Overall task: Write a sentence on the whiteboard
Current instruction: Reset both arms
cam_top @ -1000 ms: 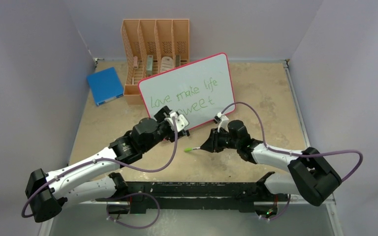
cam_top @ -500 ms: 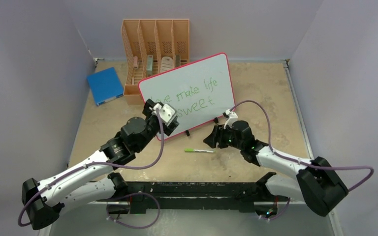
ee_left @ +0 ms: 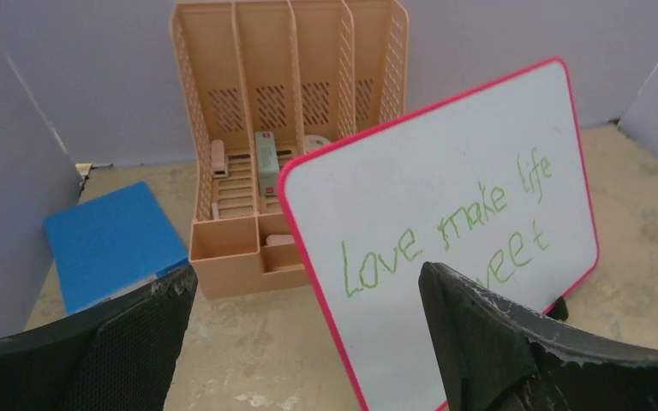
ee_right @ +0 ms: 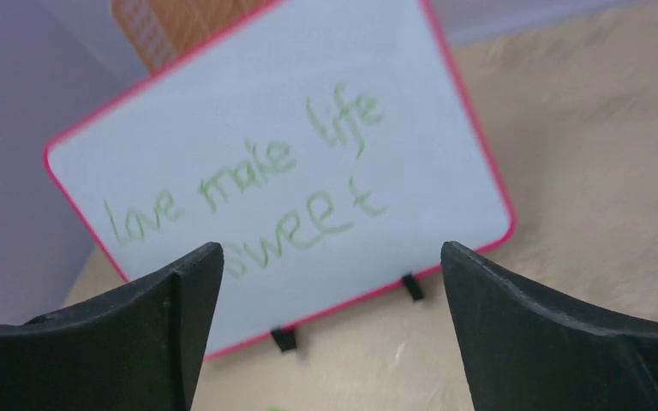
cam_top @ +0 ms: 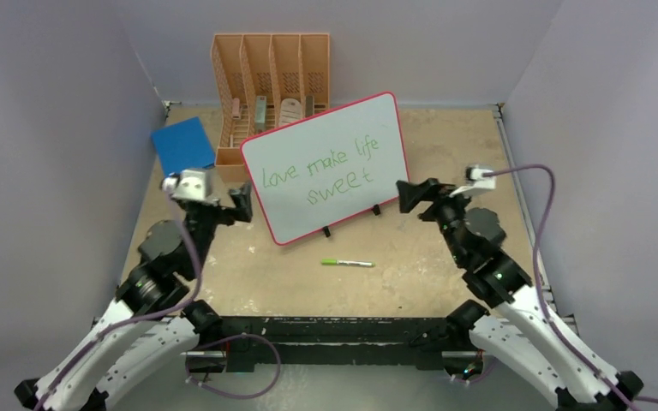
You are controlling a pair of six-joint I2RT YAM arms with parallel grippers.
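One green-tipped marker (cam_top: 348, 263) lies loose on the table (cam_top: 454, 145), lower centre | left gripper (cam_top: 240, 204) and right gripper (cam_top: 413, 195) flank the board at mid-frame, both spread wide, holding nothing | whiteboard (cam_top: 343, 128) stands propped at centre, the sentence (cam_top: 321, 171) in two green lines | step: writing looks finished; next: only parking both arms clear of the board

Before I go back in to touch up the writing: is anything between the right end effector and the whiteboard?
Nothing visible. The right end effector faces the whiteboard across open space, its jaws open and empty. The marker lies on the table in front of the board, lower down and off that line.
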